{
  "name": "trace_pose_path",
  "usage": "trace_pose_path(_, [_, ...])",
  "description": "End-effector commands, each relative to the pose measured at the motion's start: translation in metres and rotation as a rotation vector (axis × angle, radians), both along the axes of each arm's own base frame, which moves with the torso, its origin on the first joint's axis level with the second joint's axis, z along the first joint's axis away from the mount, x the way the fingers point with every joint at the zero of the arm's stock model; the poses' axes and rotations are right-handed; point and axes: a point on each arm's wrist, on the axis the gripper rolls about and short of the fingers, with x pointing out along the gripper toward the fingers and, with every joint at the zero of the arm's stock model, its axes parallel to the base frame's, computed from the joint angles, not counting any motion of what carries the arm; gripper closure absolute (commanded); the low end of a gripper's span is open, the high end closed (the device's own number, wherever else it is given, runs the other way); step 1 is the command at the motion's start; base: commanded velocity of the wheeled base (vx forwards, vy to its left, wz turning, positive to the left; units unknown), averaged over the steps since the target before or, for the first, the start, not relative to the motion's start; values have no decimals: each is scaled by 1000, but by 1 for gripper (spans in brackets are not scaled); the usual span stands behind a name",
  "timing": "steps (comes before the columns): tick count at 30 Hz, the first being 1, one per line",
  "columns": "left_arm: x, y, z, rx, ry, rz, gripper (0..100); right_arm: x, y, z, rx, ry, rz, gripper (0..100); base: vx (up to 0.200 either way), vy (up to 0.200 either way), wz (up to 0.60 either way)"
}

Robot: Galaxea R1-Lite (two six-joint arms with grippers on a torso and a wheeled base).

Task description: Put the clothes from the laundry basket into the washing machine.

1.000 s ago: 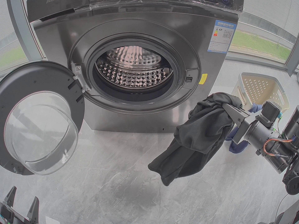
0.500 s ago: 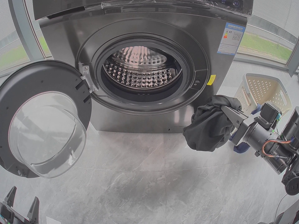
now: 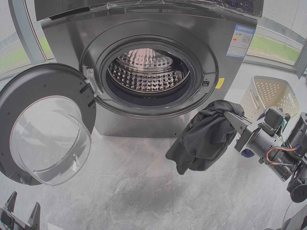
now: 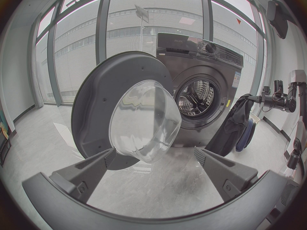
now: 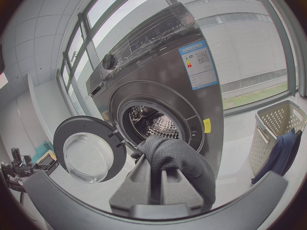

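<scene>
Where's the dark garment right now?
Head view, robot's right: the dark garment hangs from the right gripper, before the lower right corner of the washing machine, with the laundry basket to its right.

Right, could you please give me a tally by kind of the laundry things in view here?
garments: 3, the dark grey garment, the blue garment and the black garment
laundry basket: 1
washing machine: 1
total: 5

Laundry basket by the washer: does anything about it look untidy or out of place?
Yes: a blue garment hangs over the rim of the laundry basket, trailing down its outside instead of lying inside.
</scene>
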Motion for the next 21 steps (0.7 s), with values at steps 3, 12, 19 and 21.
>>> trace_pose_path(3, [0,0,-5,1,-2,1,0,-3,-1,-4,-9,8,3,100,0,0,0])
trace_pose_path(12, [0,0,-5,-1,-2,1,0,-6,5,-9,-9,33,39,100,0,0,0])
trace_pose_path(19, [0,0,-5,1,-2,2,0,-10,15,-9,-6,37,78,100,0,-171,0])
trace_pose_path(21, [0,0,-5,8,-2,4,0,-8,17,-11,-15,43,83,100,0,0,0])
